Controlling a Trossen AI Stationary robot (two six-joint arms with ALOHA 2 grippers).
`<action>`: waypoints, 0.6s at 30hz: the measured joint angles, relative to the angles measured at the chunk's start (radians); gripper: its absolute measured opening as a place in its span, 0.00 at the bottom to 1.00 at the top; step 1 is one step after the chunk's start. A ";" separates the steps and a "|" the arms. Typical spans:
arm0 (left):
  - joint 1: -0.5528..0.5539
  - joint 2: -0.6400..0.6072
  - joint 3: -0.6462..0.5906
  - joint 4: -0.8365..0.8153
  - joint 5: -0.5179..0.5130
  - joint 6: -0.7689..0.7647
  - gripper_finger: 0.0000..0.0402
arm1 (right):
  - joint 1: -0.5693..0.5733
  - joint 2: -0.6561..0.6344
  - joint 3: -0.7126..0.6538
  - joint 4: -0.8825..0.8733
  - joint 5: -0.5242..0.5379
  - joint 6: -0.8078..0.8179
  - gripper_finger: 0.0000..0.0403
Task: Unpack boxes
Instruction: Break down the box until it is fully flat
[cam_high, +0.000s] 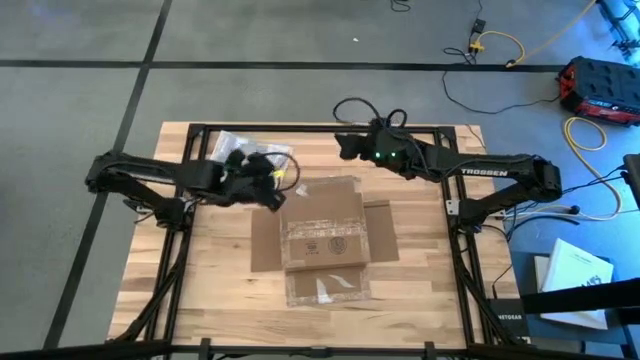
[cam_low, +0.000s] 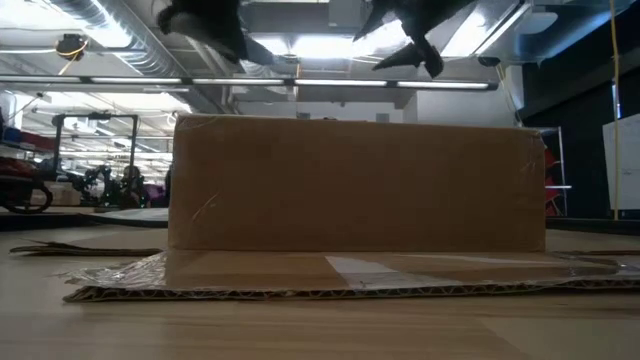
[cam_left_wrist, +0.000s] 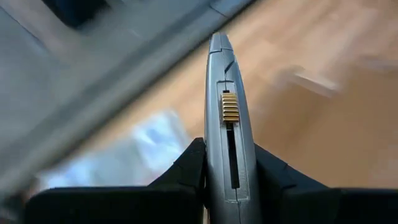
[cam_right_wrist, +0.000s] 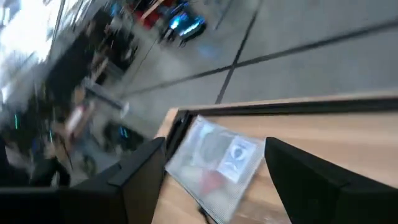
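The brown cardboard box (cam_high: 322, 243) lies flat on the table's middle, its flaps spread out around it and shiny tape on the near flap (cam_high: 327, 288). In the low view the box's near wall (cam_low: 355, 185) fills the middle. My left gripper (cam_high: 268, 180) hovers over the box's far left corner, shut on a slim grey cutter (cam_left_wrist: 227, 124) with a gold slider. My right gripper (cam_high: 349, 146) is open, in the air beyond the box's far edge. Between its fingers the right wrist view shows a clear plastic bag (cam_right_wrist: 217, 158), which lies on the table's far left part (cam_high: 235, 146). My left gripper pinches the grey cutter between its two fingers (cam_left_wrist: 186, 171), one on each flat side of the body's rear part (cam_left_wrist: 221, 186). The cutter runs forward along the fingers, and its pointed front end (cam_left_wrist: 217, 43) sticks out well past them. It is lifted clear of the table.
A black frame (cam_high: 300, 127) runs round the wooden table's far and side edges. Bare wood lies left and right of the box. Cables and a red case (cam_high: 600, 88) lie on the floor beyond the table's right side.
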 joint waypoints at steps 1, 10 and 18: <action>-0.021 -0.013 0.000 -0.011 0.035 -0.056 0.15 | 0.004 -0.002 0.000 -0.010 -0.020 -0.057 0.64; -0.204 -0.066 -0.017 -0.002 0.334 -0.501 0.15 | 0.114 -0.002 0.000 -0.185 -0.304 -0.370 0.64; -0.364 -0.142 -0.211 0.221 0.346 -0.870 0.15 | 0.284 -0.005 0.000 -0.290 -0.311 -0.614 0.64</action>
